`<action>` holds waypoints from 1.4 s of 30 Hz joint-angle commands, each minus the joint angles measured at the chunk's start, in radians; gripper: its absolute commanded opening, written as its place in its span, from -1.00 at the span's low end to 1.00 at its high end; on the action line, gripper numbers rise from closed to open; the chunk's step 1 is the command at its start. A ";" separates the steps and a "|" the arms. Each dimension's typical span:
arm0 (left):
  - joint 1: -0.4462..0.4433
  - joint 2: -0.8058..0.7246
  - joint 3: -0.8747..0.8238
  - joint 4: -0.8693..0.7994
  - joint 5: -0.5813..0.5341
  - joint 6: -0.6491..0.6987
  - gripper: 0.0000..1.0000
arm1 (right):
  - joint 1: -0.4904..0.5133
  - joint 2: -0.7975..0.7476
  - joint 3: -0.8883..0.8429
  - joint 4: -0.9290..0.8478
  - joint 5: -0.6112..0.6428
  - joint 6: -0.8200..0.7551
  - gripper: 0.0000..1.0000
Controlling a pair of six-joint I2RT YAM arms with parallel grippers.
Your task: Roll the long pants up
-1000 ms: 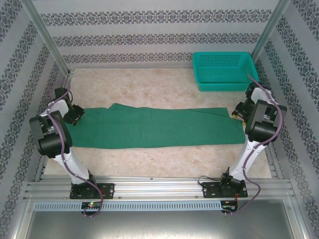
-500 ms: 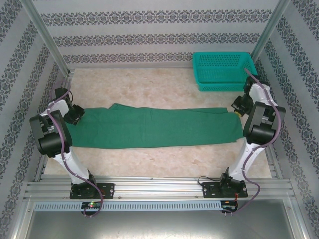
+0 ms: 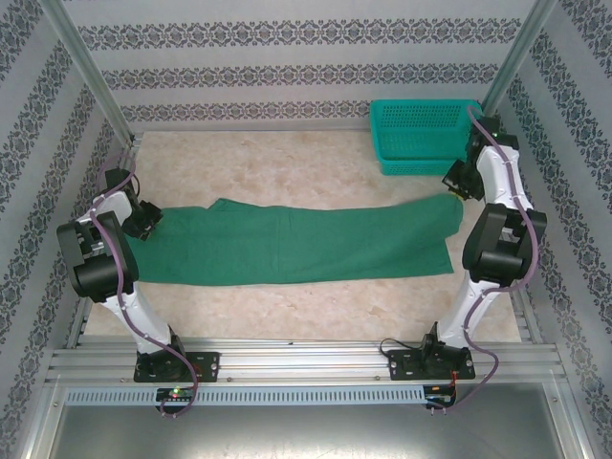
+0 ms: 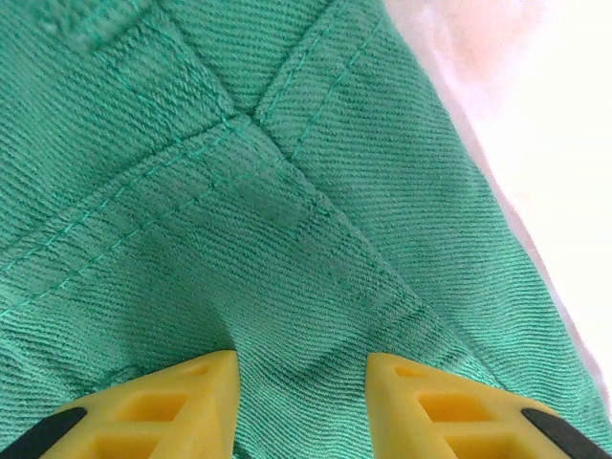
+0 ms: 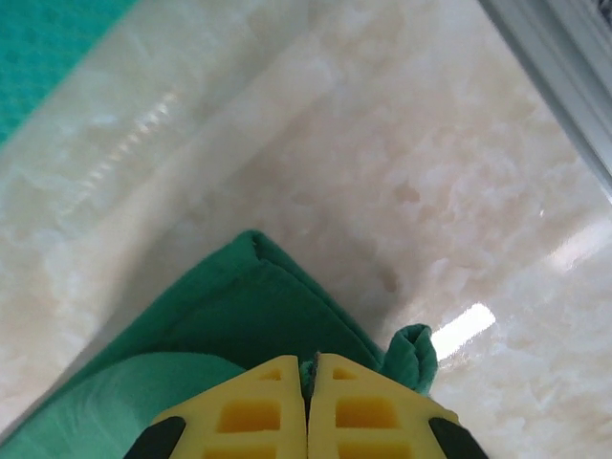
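The long pants [image 3: 287, 244] lie flat and stretched left to right across the marble table, dark green. My left gripper [image 3: 145, 220] rests on their left end. In the left wrist view its yellow fingers [image 4: 182, 402] stand partly apart with stitched green cloth [image 4: 239, 191] beneath them. My right gripper [image 3: 455, 189] is at the pants' far right corner, near the basket. In the right wrist view the right gripper [image 5: 308, 361] is shut on the hem edge, and the cloth [image 5: 239, 316] hangs folded above the table.
A teal mesh basket [image 3: 421, 134] stands at the back right, just behind the right gripper; its corner [image 5: 48, 38] shows in the right wrist view. Metal frame posts [image 3: 86, 76] and a rail [image 5: 555, 76] bound the table. Bare marble [image 3: 268, 167] lies behind the pants.
The right gripper shut on the pants' right hem corner and moved back toward the basket, pulling that corner up and away. The left arm stayed put.
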 commanded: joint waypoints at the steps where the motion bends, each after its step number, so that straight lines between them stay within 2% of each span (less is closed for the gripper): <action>1: -0.017 0.009 0.017 0.016 0.002 0.014 -0.21 | -0.010 -0.015 -0.026 -0.016 0.023 0.008 -1.00; 3: -0.018 0.013 0.017 0.018 0.009 0.014 -0.21 | -0.014 -0.014 -0.047 -0.019 0.032 -0.004 -0.97; 4: -0.019 0.018 0.019 0.017 0.010 0.014 -0.20 | -0.020 -0.010 -0.063 -0.013 0.030 -0.007 -0.63; 5: -0.021 0.018 0.017 0.016 0.008 0.014 -0.21 | -0.027 -0.002 -0.079 -0.005 0.032 -0.009 -0.17; 6: -0.023 0.017 0.017 0.016 0.007 0.014 -0.21 | -0.033 0.007 -0.088 -0.004 0.035 -0.007 0.13; 8: -0.026 0.014 0.015 0.016 0.009 0.011 -0.21 | -0.040 0.016 -0.124 0.009 0.048 -0.007 0.46; 12: -0.033 0.002 0.013 0.014 0.007 0.014 -0.21 | -0.035 -0.069 -0.259 0.063 0.072 -0.009 0.52; 17: -0.045 0.012 0.009 0.031 0.007 0.006 -0.20 | -0.046 -0.201 -0.447 0.112 0.086 -0.020 0.49; 21: -0.057 0.047 0.021 0.039 0.019 -0.002 -0.21 | -0.051 -0.204 -0.512 0.114 0.070 -0.027 0.49; 26: -0.074 0.056 0.039 0.034 0.015 0.003 -0.21 | -0.049 -0.205 -0.568 0.129 -0.013 -0.018 0.50; 30: -0.073 0.054 0.038 0.033 0.010 0.007 -0.22 | -0.034 -0.217 -0.589 0.121 0.020 -0.018 0.46; 34: -0.074 0.067 0.039 0.039 0.023 0.004 -0.21 | -0.057 -0.198 -0.599 0.167 0.042 -0.009 0.34; 35: -0.075 0.070 0.041 0.039 0.026 0.005 -0.22 | -0.059 -0.174 -0.584 0.178 0.045 -0.008 0.27; 36: -0.075 0.069 0.041 0.040 0.026 0.004 -0.22 | -0.060 -0.149 -0.567 0.179 0.047 -0.007 0.05; 37: -0.075 0.068 0.040 0.040 0.027 0.003 -0.22 | -0.058 -0.125 -0.540 0.173 0.045 -0.008 -0.39; 38: -0.076 0.068 0.041 0.038 0.027 0.004 -0.22 | -0.057 -0.112 -0.517 0.168 0.044 -0.009 -0.98; 42: -0.076 0.059 0.044 0.030 0.021 0.011 -0.22 | -0.043 -0.157 -0.483 0.149 0.054 0.000 -1.00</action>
